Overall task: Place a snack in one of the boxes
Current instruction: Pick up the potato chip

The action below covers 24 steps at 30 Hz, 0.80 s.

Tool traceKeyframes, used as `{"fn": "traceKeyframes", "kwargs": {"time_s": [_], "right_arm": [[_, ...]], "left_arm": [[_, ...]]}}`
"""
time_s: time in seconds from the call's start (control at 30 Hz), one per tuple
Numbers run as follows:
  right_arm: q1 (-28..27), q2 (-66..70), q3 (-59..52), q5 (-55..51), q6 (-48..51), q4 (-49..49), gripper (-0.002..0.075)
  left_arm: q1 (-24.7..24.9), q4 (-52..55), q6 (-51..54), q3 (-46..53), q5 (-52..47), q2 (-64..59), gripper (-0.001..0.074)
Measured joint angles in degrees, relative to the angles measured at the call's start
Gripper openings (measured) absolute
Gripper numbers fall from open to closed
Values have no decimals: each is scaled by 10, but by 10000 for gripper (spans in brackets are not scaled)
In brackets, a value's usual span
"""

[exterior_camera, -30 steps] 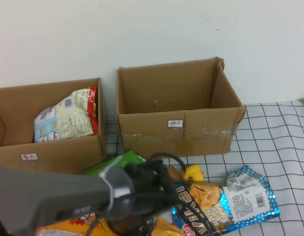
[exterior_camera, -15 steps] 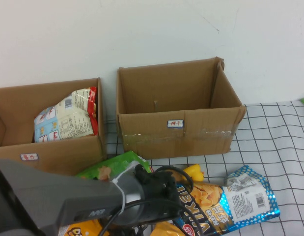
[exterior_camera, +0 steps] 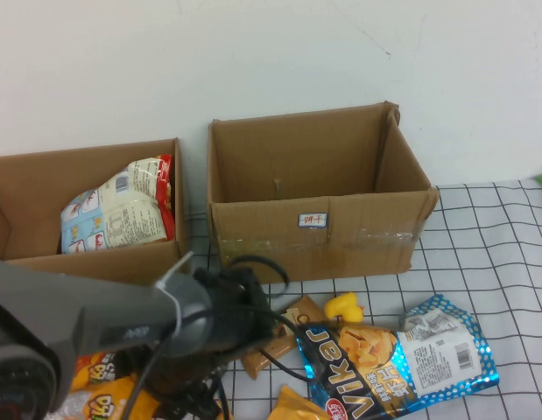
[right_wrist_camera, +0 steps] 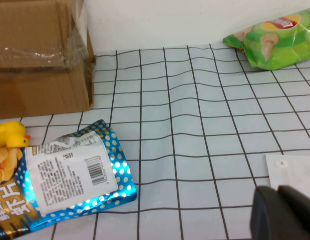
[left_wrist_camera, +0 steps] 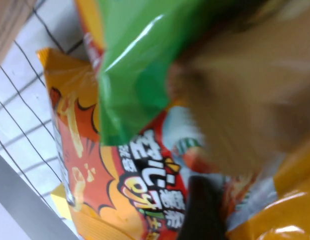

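Snack bag, orange-yellow with red-and-white lettering, is lying at the near left of the tabletop, partly under a green bag. Just above it the left pincer is hovering, hidden behind its arm; I cannot tell its grip. Behind sits the low brown box, already holding a pale bag. The right pincer is hanging at the near right, shut and empty.

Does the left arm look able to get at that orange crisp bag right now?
Probably yes. The left gripper is low over the snack pile, and the orange crisp bag lies right beneath it, though a green bag overlaps its upper part. The right gripper stays apart.
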<state>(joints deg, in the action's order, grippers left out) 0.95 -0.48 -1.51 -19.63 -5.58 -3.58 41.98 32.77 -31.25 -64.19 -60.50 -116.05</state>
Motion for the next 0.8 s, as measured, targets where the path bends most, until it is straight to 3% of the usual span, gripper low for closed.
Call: {"fn": "traceKeyframes", "kwargs": {"time_s": [0.17, 0.3, 0.53, 0.8], "right_arm": [[0, 0, 0, 0, 0, 0, -1], [0, 0, 0, 0, 0, 0, -1], [0, 0, 0, 0, 0, 0, -1], [0, 0, 0, 0, 0, 0, -1]], "left_arm": [[-29, -4, 18, 0, 6, 0, 312], [-35, 2, 34, 0, 7, 0, 132], [-20, -14, 61, 0, -4, 42, 129], [37, -60, 85, 0, -41, 226, 124]]}}
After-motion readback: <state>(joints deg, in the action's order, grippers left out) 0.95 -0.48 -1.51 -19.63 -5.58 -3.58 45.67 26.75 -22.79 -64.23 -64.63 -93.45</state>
